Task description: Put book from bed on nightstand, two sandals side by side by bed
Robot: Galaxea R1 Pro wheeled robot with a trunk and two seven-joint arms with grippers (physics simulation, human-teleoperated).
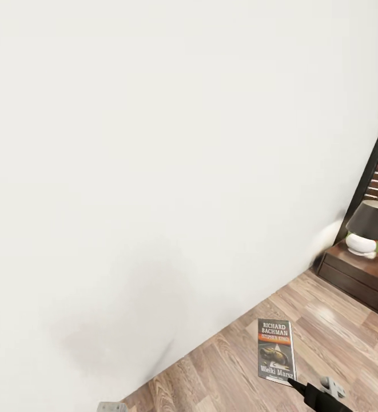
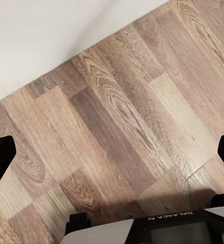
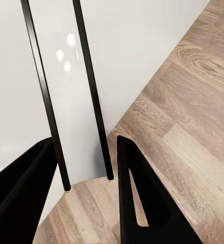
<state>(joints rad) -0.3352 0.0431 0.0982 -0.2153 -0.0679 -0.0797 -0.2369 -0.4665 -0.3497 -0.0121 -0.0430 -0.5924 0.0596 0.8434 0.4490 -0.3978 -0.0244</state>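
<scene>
Book: thin paperback, held upright in the right hand, cover facing the head camera, gripped at its lower edge. Judged light and fairly stiff for its thinness, but likely to flex or swing when pinched at one edge only; the glossy cover may slip. A hold nearer the spine or mid-edge would probably steady it better.

Right hand: clenched on the book. In the right wrist view the two dark fingers stand on either side of the book, seen edge-on as a pale glossy slab with dark borders, rising straight out from between them. The gap is narrow, just the book's thickness.

Left hand: spread wide, holding nothing; fingertips at the far edges of its wrist view, plank floor below.

Nightstand with lamp stands well beyond the held book, ahead and to the right, against the white wall.
</scene>
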